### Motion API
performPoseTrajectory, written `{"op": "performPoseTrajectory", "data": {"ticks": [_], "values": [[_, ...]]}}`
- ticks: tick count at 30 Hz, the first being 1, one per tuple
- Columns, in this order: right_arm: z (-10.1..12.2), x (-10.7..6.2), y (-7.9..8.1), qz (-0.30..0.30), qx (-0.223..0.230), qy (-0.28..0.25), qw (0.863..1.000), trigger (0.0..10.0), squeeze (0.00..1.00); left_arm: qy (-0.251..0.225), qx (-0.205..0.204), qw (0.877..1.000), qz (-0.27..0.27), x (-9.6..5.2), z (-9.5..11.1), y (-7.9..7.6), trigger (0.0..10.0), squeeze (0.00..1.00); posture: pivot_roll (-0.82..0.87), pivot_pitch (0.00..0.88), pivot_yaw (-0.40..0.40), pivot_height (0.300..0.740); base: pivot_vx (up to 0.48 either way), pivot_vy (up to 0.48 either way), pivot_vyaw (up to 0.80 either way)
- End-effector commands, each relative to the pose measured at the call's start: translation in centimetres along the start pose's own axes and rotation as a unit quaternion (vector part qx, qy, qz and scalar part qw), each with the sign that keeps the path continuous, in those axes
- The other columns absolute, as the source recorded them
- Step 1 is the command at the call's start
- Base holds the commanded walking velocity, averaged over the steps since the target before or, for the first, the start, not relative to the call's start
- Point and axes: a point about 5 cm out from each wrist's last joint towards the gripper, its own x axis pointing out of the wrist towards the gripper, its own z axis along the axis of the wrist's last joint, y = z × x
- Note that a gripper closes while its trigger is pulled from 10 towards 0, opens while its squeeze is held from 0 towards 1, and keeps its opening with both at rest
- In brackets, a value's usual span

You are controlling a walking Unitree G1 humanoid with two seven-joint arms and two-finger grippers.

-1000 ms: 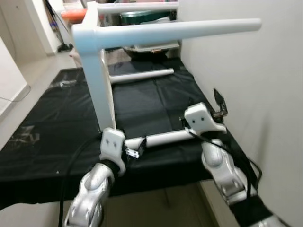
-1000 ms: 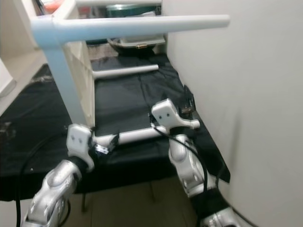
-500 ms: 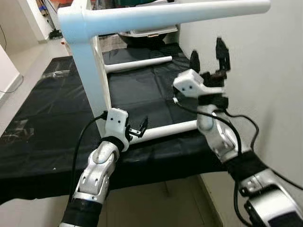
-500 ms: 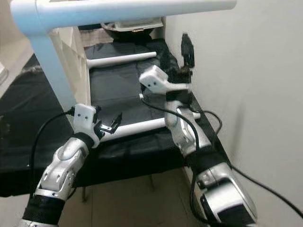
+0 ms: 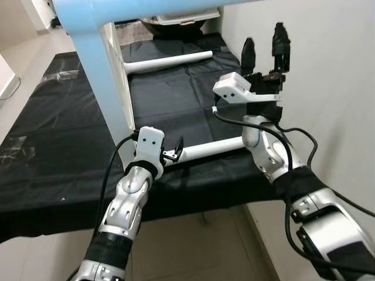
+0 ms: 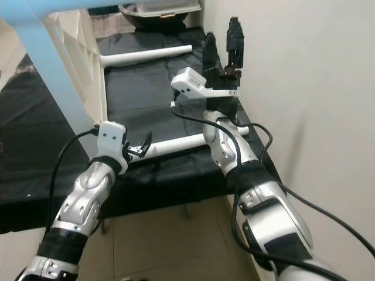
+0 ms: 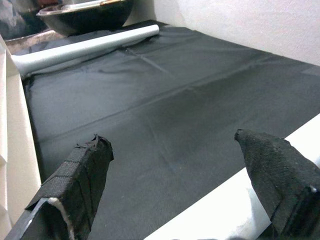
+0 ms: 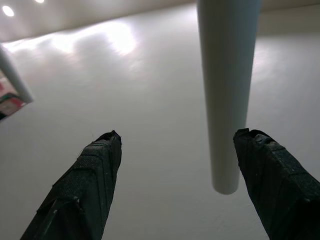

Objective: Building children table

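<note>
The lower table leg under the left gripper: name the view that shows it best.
Left eye view: the lower table leg runs along the black cloth, partly hidden by the arms, by the open left gripper. Right eye view shows the same. Left wrist view catches just a white stretch by one fingertip.

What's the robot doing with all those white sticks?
The robot is putting together a small table. The table frame stands on a black sheet. The left gripper is down at the near end of a lower white leg already on the table, fingers open, not holding it. The right gripper is raised beside the wall, open, pointing up toward a leg already on the table. Another leg, already joined to the table, is farther back.
</note>
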Motion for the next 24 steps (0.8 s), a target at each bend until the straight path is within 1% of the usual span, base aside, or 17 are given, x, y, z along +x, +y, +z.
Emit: {"op": "performPoseTrajectory", "data": {"ticks": [1,2,4,5,7,8,9,10,12,14,15,16,18,20,21,22,24], "values": [[0.6,0.5,0.0,-0.021,-0.013,-0.024,0.999,10.0,0.0,0.013,0.009,1.0,0.015,0.0,-0.7,0.5,10.0,0.0,-0.03,0.213,0.05,0.74,0.0,0.0,0.0],[1.1,1.2,0.0,-0.038,-0.013,-0.036,0.999,10.0,0.0,0.011,0.009,1.0,0.017,0.2,-0.6,0.5,10.0,0.0,-0.03,0.211,0.045,0.74,0.0,0.0,0.0],[1.1,1.2,0.0,-0.038,-0.013,-0.036,0.999,10.0,0.0,0.011,0.009,1.0,0.017,0.2,-0.6,0.5,10.0,0.0,-0.03,0.211,0.045,0.74,0.0,0.0,0.0],[1.6,1.9,-0.1,-0.053,-0.014,-0.049,0.997,10.0,0.0,0.009,0.009,1.0,0.019,0.3,-0.5,0.4,10.0,0.0,-0.02,0.21,0.043,0.74,0.0,0.0,0.0],[1.6,1.9,-0.1,-0.053,-0.014,-0.049,0.997,10.0,0.0,0.009,0.009,1.0,0.019,0.3,-0.5,0.4,10.0,0.0,-0.02,0.21,0.043,0.74,0.0,0.0,0.0],[1.9,2.4,-0.2,-0.064,-0.013,-0.058,0.996,10.0,0.0,0.007,0.009,1.0,0.021,0.3,-0.5,0.4,10.0,0.0,-0.02,0.205,0.04,0.74,0.0,0.0,0.0],[1.9,2.4,-0.2,-0.064,-0.013,-0.058,0.996,10.0,0.0,0.007,0.009,1.0,0.021,0.3,-0.5,0.4,10.0,0.0,-0.02,0.205,0.04,0.74,0.0,0.0,0.0],[2.3,3.3,-0.3,-0.073,-0.018,-0.067,0.995,10.0,0.0,0.007,0.008,1.0,0.022,0.2,-0.5,0.4,10.0,0.0,-0.03,0.195,0.039,0.74,0.0,0.0,0.0],[2.3,3.3,-0.3,-0.073,-0.018,-0.067,0.995,10.0,0.0,0.007,0.008,1.0,0.022,0.2,-0.5,0.4,10.0,0.0,-0.03,0.195,0.039,0.74,0.0,0.0,0.0],[3.1,4.8,-0.6,-0.086,-0.027,-0.081,0.993,10.0,0.0,0.008,0.009,1.0,0.024,-0.1,-0.8,0.4,10.0,0.0,-0.03,0.182,0.032,0.74,0.0,0.0,0.0],[3.1,4.8,-0.6,-0.086,-0.027,-0.081,0.993,10.0,0.0,0.008,0.009,1.0,0.024,-0.1,-0.8,0.4,10.0,0.0,-0.03,0.182,0.032,0.74,0.0,0.0,0.0],[3.5,5.3,-0.7,-0.092,-0.03,-0.088,0.991,10.0,0.0,0.009,0.009,1.0,0.025,-0.3,-1.0,0.4,10.0,0.0,-0.03,0.177,0.029,0.74,0.0,0.0,0.0],[3.5,5.3,-0.7,-0.092,-0.03,-0.088,0.991,10.0,0.0,0.009,0.009,1.0,0.025,-0.3,-1.0,0.4,10.0,0.0,-0.03,0.177,0.029,0.74,0.0,0.0,0.0],[4.4,6.7,-1.1,-0.113,-0.035,-0.102,0.988,10.0,0.0,0.007,0.012,0.999,0.036,-0.4,-1.2,0.6,10.0,0.0,-0.04,0.166,0.022,0.74,0.0,0.0,0.0],[4.4,6.7,-1.1,-0.113,-0.035,-0.102,0.988,10.0,0.0,0.007,0.012,0.999,0.036,-0.4,-1.2,0.6,10.0,0.0,-0.04,0.166,0.022,0.74,0.0,0.0,0.0],[4.9,7.4,-1.4,-0.126,-0.035,-0.108,0.985,10.0,0.0,0.004,0.015,0.999,0.045,-0.4,-1.2,0.9,10.0,0.0,-0.04,0.156,0.02,0.74,0.0,0.0,0.0],[5.3,7.9,-1.6,-0.134,-0.035,-0.113,0.984,10.0,0.0,0.0,0.016,0.999,0.052,-0.3,-1.2,1.1,10.0,0.0,-0.05,0.149,0.017,0.74,0.0,0.0,0.0]]}}
